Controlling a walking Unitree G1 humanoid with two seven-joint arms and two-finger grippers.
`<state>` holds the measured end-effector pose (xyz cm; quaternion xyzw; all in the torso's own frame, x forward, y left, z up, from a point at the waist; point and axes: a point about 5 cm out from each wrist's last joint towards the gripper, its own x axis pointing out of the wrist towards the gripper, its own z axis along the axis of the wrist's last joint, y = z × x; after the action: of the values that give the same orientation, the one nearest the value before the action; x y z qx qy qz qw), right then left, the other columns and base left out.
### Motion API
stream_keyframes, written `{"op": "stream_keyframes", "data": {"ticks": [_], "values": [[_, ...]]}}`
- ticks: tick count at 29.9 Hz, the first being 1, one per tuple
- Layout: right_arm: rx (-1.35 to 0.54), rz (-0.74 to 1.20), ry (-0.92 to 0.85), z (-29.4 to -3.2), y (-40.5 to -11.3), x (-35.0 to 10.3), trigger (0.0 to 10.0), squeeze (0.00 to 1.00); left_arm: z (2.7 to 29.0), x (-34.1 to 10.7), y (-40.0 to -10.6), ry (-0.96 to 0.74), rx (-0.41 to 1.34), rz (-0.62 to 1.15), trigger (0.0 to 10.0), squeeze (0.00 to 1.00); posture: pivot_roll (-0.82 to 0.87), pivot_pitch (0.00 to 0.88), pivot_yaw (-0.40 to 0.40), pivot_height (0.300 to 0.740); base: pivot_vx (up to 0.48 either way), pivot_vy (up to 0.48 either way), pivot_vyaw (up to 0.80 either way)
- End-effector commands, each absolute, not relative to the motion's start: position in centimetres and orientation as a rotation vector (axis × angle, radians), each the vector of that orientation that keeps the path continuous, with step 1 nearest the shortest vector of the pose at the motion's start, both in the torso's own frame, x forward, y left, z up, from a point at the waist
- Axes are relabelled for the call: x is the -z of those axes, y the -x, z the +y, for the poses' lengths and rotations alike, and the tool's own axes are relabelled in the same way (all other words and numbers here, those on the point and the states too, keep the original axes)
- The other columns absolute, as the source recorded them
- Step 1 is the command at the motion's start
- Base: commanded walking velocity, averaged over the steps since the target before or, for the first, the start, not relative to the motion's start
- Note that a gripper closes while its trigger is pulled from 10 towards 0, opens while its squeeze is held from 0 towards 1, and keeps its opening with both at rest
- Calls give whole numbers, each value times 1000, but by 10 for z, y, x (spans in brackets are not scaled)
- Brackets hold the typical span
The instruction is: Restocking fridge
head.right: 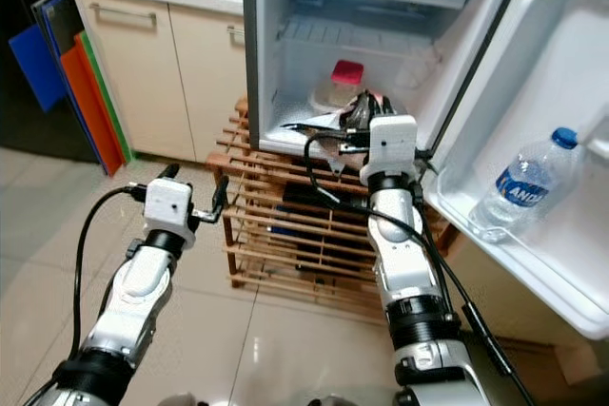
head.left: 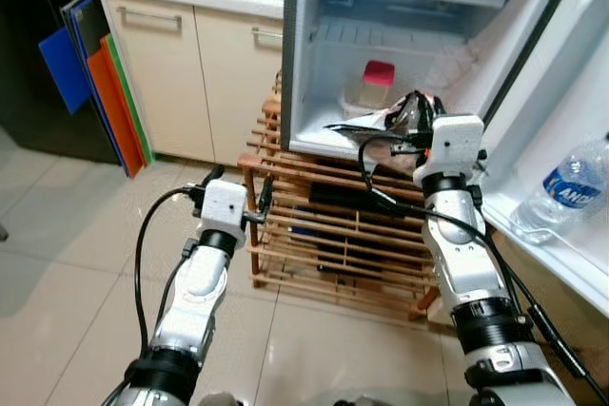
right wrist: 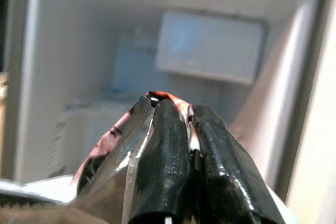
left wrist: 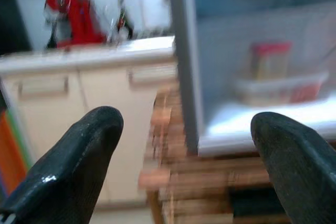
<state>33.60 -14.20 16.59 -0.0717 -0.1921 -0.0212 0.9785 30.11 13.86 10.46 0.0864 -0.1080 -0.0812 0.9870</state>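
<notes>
The small white fridge [head.left: 314, 92] stands open on a slatted wooden rack [head.left: 324, 225], its door [head.right: 533, 140] swung out to the right. The right gripper [right wrist: 190, 129] reaches to the front edge of the fridge floor, its two black fingers pressed narrowly together on a crinkly silver foil packet [right wrist: 113, 140] with a reddish print. The packet sits at the near right of the fridge opening, partly over the edge, just beside the gripper's white wrist housing. Farther in, on the fridge floor, rests a clear plastic container with a red lid [head.left: 373, 83], well behind the packet. A clear plastic water bottle with a blue label [head.right: 519, 187] stands tilted in the lower door shelf on the right.

The left gripper [head.left: 238, 199] hovers low at the left, in front of the near left corner of the wooden rack, its fingers [left wrist: 79, 166] spread wide with nothing between them. To the far left stands a cream kitchen cabinet [head.left: 181, 73] under a white worktop, with blue, orange and green boards [head.left: 100, 83] leaning against its left side. The floor is pale glossy tile [head.left: 57, 282].
</notes>
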Motion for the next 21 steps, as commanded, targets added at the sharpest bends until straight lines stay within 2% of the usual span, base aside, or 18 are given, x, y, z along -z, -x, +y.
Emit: {"op": "stream_keyframes", "data": {"ticks": [1, 6, 19, 21], "values": [[55, -413, 133, -144, -340, -176, 0, 0, 131, -108, -298, -159, 198, -239, 10000, 0, 16, 0, -43, 740, 450, 0, 0], [39, -417, 135, -140, -342, -177, 0, 0, 114, -113, -299, -151, 315, -251, 10000, 0, 19, 0, -42, 740, 463, 0, 0], [7, -420, 130, -129, -350, -184, 0, 0, 93, -127, -301, -224, 476, -267, 10000, 0, 31, 0, -38, 740, 478, 0, 0], [0, -429, 122, -126, -354, -190, 0, 0, 92, -129, -302, -211, 471, -266, 10000, 0, 32, 0, -37, 740, 0, 0, 0]]}}
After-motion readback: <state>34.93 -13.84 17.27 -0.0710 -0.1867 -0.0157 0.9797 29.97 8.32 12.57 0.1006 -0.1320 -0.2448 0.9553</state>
